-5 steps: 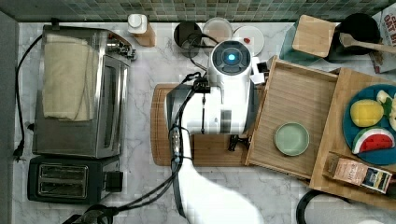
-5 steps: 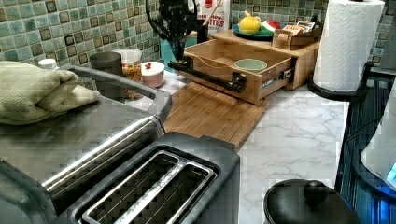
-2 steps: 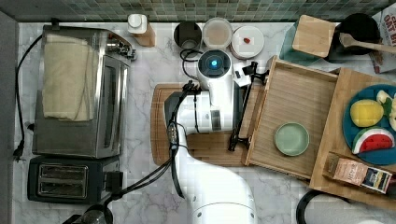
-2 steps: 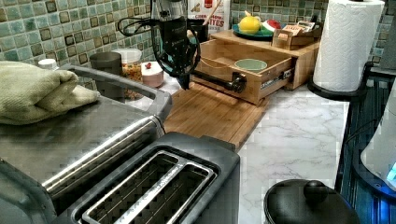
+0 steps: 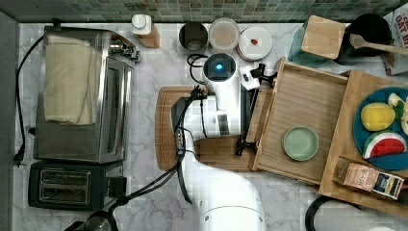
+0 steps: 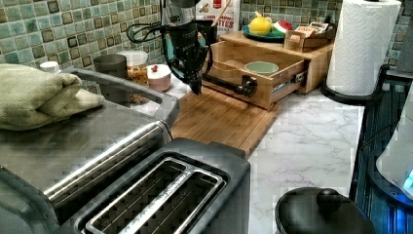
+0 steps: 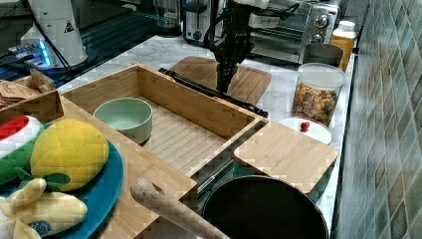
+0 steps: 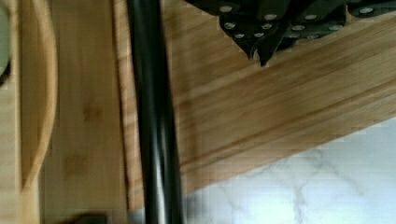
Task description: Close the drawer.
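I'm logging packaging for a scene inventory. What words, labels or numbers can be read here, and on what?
"OAT": on the carton at the top view's right edge, cut off by the frame.
"...ITES": on the same carton behind the arm in the left view; the line above is too blurred.
Small box by the blue plate: print too small to read.
Triangle sign on the white base: no readable text.

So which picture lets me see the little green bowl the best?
The right view: the green bowl sits close and large inside the open drawer, so you see its rim and side. The top view shows the bowl only as a flat circle from above. The left view shows it far off, half hidden behind the drawer's front.
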You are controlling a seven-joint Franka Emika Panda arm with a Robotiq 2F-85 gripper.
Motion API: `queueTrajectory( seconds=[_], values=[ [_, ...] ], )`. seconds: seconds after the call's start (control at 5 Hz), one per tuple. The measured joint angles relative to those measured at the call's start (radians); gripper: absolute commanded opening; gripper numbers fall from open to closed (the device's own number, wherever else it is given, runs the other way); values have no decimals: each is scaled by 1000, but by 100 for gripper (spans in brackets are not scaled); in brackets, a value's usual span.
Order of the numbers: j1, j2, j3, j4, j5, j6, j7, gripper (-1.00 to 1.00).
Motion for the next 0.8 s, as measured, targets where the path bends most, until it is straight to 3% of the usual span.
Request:
queueTrajectory(
  seconds=[0.8],
  values=[
    [-68,-1,-10,0,23,25,-237,-100]
  ],
)
